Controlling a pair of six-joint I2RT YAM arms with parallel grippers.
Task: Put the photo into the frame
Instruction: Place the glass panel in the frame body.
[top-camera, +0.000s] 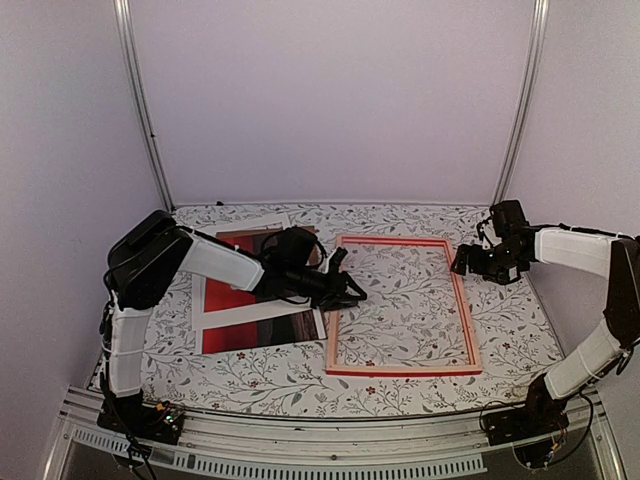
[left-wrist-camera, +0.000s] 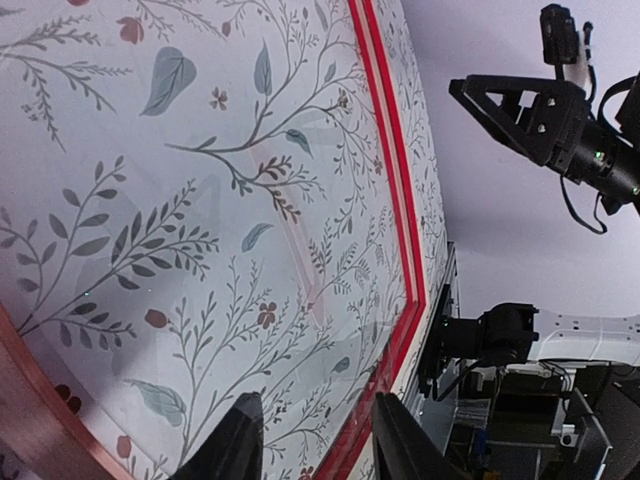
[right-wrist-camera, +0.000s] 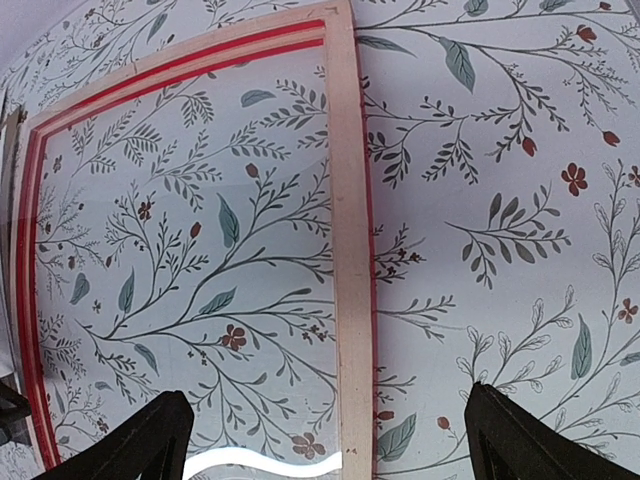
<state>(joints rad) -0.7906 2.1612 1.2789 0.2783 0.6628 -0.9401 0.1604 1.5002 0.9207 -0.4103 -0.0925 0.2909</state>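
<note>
I count 1 photo and 1 frame, both flat on the table. The photo sits left of centre in the top view, partly under my left arm and crossed by 1 white mat strip. The frame lies just right of it, long axis top to bottom. My left gripper hangs over the frame's left rail, jaws apart and empty, so the photo lies to its left. The right gripper, also spread and empty, hovers at the frame's upper-right rail. I judge the left arm nearer.
</note>
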